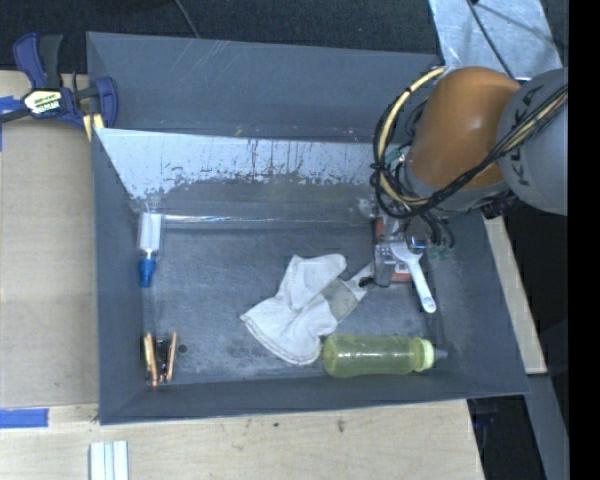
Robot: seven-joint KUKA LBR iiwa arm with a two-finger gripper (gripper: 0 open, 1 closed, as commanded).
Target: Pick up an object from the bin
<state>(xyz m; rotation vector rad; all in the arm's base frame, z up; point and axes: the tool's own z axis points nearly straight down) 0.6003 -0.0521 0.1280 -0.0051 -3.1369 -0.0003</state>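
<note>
Hovering: fingers at right edge of crumpled white cloth, mid-bin | apart or together: cannot tell

The arm is reaching in from the right, its grey last link lying across the upper right of the view and slanting down toward the left. An orange cover is capping the wrist, its rounded dome facing up toward the camera. Black and yellow cables are looping round the left side of the cover and trailing down below it. The gripper is hanging beneath the lower left edge of the cover, pointing straight downward and sitting low.
</note>
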